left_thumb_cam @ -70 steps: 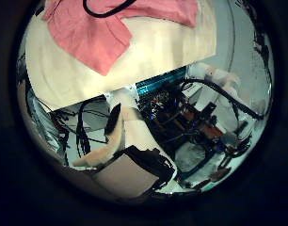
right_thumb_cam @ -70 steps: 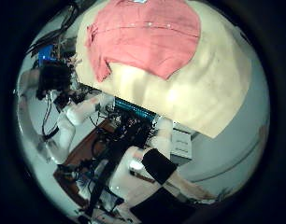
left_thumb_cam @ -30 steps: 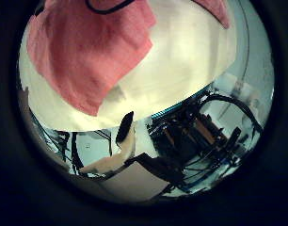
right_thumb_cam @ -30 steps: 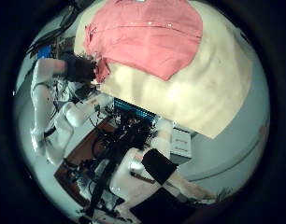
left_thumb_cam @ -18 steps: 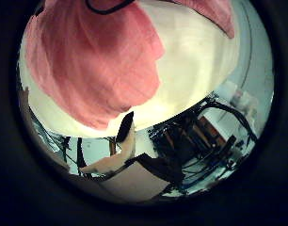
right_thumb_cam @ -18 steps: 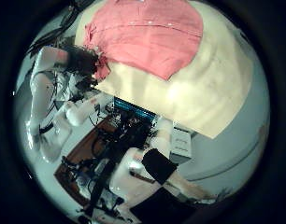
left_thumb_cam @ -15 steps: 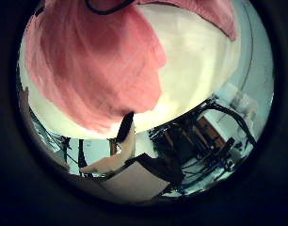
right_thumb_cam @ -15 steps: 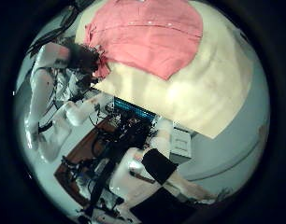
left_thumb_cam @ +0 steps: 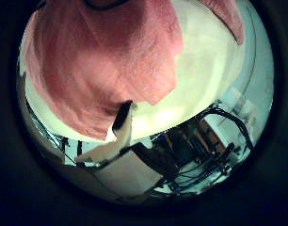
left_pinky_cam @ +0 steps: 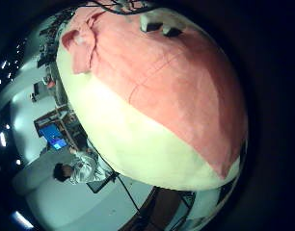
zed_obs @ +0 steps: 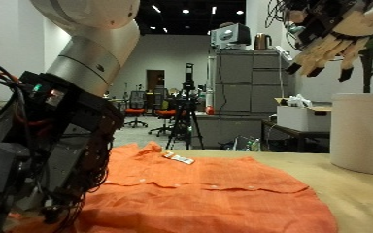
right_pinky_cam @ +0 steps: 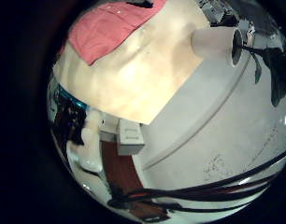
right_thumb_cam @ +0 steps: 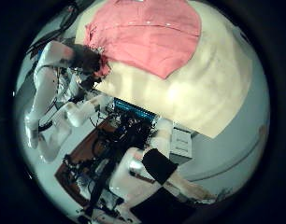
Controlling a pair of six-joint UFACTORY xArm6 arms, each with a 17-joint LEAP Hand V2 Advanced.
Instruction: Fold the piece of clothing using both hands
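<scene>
One orange garment [zed_obs: 199, 194], its small white tag [zed_obs: 178, 156] unreadable, lies flat on the table [zed_obs: 368, 199] well below the right hand's [zed_obs: 331, 34] spread, empty fingers [zed_obs: 303, 56]; the right thumb-side palm view shows the left hand [right_thumb_cam: 85, 61] at the garment's edge, finger state untellable.

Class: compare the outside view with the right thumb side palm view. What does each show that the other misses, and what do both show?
Only the outside view shows the right hand, raised above the table with fingers relaxed. Only the right thumb side palm view shows most of the orange garment in outline, along with the table's edge. Both show the garment and the left arm at its edge.
</scene>
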